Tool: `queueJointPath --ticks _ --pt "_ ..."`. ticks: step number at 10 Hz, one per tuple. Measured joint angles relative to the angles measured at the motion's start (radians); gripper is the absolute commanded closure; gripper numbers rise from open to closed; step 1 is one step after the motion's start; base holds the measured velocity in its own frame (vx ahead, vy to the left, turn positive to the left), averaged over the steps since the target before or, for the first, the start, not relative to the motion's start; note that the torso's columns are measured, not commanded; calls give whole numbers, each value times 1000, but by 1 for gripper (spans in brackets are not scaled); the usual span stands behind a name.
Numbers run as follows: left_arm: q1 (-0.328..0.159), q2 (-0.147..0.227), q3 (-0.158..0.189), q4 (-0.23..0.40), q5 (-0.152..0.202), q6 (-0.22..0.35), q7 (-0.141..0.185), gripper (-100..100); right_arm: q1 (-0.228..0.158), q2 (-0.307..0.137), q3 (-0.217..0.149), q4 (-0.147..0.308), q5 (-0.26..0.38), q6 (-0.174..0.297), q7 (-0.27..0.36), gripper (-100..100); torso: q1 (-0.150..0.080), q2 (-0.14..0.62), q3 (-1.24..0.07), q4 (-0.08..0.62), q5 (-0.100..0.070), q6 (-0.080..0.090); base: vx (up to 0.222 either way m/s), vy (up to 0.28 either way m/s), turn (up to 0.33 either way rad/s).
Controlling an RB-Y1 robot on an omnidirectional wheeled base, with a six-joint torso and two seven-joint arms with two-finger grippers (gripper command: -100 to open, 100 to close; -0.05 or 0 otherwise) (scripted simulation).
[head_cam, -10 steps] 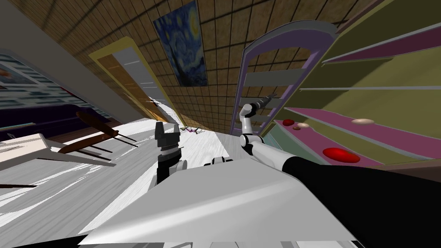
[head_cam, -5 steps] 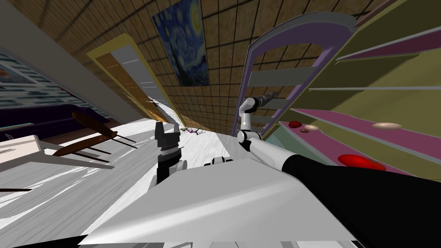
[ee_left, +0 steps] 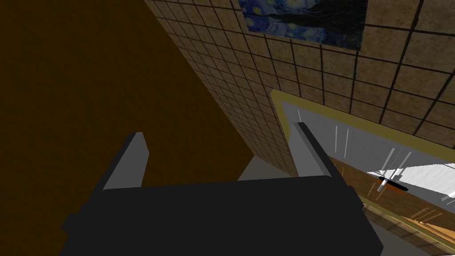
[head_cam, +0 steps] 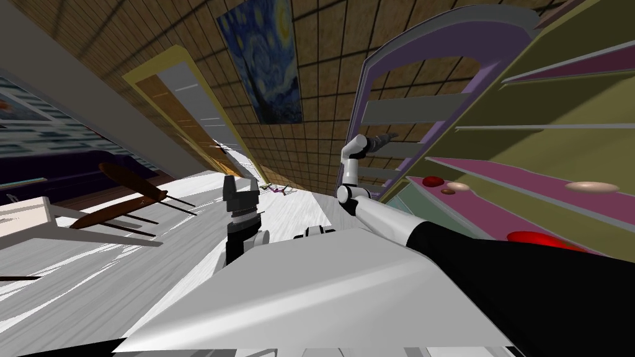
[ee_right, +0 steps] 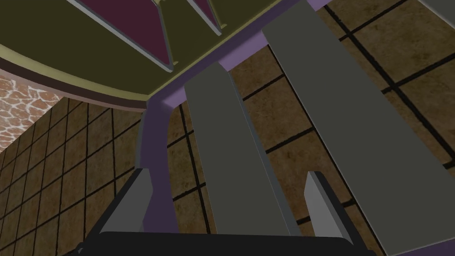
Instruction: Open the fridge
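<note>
Fridge [head_cam: 558, 99]: open at my 2 to 3 o'clock in the head view. It has olive inner walls and magenta shelves [head_cam: 496, 176].
Fridge door [head_cam: 459, 34]: swung out at my 1 o'clock. It has a purple frame [ee_right: 153, 151] crossed by grey racks [head_cam: 409, 108], and the tiled wall [head_cam: 322, 93] shows between them.
Right gripper [head_cam: 387, 136]: at 1 o'clock, on the end of my outstretched arm, up at the door's inner side among the racks.
Right hand state: wide, with nothing between the fingers. In the right wrist view the right gripper [ee_right: 226, 173] has one finger [ee_right: 133, 200] just beside the purple frame. One grey rack [ee_right: 226, 133] runs past the gap between the fingers. I cannot tell whether anything touches.
Left gripper [head_cam: 242, 181]: close in front of me at about 11 o'clock, fingers pointing away, well apart from the fridge.
Left hand state: wide and empty. The left wrist view shows the left gripper [ee_left: 218, 130] with both fingers spread.
Shelf contents: a small red item [head_cam: 432, 181] and a pale round one [head_cam: 592, 186] lie on the shelves. A larger red one [head_cam: 539, 238] lies nearer me.
Room: a blue swirling painting [head_cam: 263, 59] hangs at 12 o'clock. A yellow-framed doorway [head_cam: 180, 111] is at 11 o'clock and a brown chair [head_cam: 124, 186] at 9 to 10 o'clock.
</note>
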Motion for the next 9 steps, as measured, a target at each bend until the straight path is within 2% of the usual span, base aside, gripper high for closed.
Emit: queueJointPath --ticks 2,4,6,9 --pt "0 0 0 0 0 0 0 0 -18 62 -12 -15 -13 -11 12 -100 -1 0 0 0 0 0 40 17 4" --pt "0 0 0 0 0 0 0 0 -35 109 -20 -11 -21 -17 15 -100 -1 1 1 0 0 0 15 7 2" --pt "0 0 0 0 0 0 0 0 -35 111 -20 -11 -21 -18 16 -100 -1 0 0 0 0 0 3 -4 2" --pt "0 0 0 0 0 0 0 0 -91 102 -20 -20 -22 -41 73 -100 -1 -1 -1 0 0 0 14 -17 4"
